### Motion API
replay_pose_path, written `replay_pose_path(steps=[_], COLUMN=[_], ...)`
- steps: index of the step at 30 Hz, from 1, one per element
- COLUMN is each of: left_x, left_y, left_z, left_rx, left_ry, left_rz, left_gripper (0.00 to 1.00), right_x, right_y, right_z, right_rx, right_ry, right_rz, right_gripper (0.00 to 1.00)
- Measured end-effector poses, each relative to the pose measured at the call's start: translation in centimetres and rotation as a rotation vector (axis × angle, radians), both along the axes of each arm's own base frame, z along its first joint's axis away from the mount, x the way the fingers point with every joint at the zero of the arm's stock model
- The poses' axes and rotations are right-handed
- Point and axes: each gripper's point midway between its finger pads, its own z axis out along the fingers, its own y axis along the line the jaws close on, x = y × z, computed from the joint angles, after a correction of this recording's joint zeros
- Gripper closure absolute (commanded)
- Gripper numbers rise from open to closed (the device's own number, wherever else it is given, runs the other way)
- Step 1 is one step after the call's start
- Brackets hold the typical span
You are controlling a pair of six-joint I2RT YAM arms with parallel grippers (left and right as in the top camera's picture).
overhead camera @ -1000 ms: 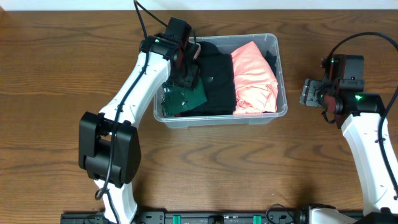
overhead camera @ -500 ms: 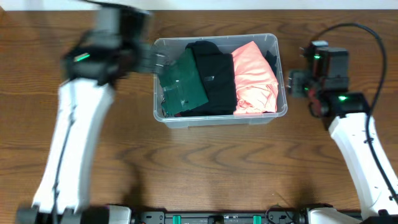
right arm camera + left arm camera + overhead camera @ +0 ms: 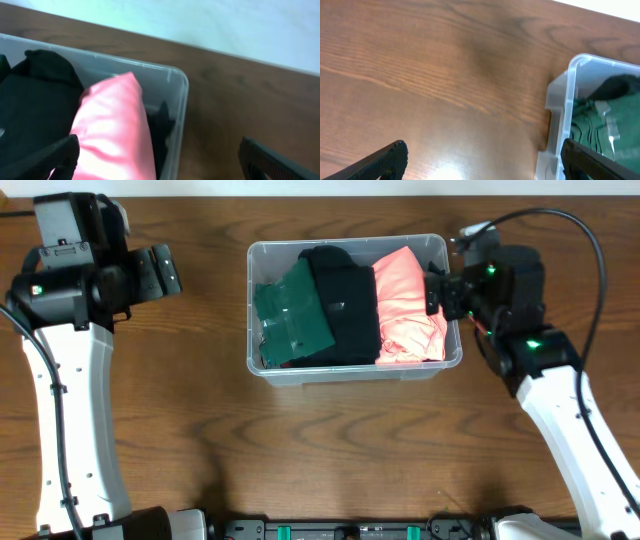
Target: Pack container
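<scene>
as it sits, the container (image 3: 350,373) holds green, black, pink clothes (image 3: 345,305).

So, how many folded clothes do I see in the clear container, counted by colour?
Green garment: 1
Black garment: 1
Pink garment: 1
Total: 3 in the container; a dark cloth beyond the pink one may be a fourth, cannot tell.

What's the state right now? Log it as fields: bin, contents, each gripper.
bin: clear plastic, on the table, no lid on it
contents, left to right: green garment, black garment, pink garment
left gripper: open, empty, over the table left of the bin
right gripper: open, empty, at the bin's right rim, by the pink garment
</scene>
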Motion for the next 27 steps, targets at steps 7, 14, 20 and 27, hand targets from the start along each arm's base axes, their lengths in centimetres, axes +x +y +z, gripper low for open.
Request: replay_pose_path(steps=[7, 14, 20, 27], left_x=[-2.7, -10.8, -17.4, -21.8], left_y=[-1.6, -3.3, -4.3, -5.0], left_z=[2.3, 6.7, 3.6, -1.4], left_rx=[-0.005, 0.060, 0.085, 0.056], left_ry=[-0.085, -0.376, -0.464, -0.329], left_rz=[-0.084, -0.132, -0.138, -0.139], left_gripper=[0.02, 0.02, 0.02, 0.02], right_x=[-5.8, -13.6, -18.3, -20.8], right_y=[-3.9, -6.2, -7.2, -7.7], right_z=[3.9, 6.6, 3.4, -4.5], right_rx=[0.036, 0.020, 0.041, -0.019], right_ry=[-0.007, -0.126, -0.190, 0.023], right_rz=[-0.131, -0.212, -0.237, -0.247], right_gripper=[0.01, 0.01, 0.01, 0.01])
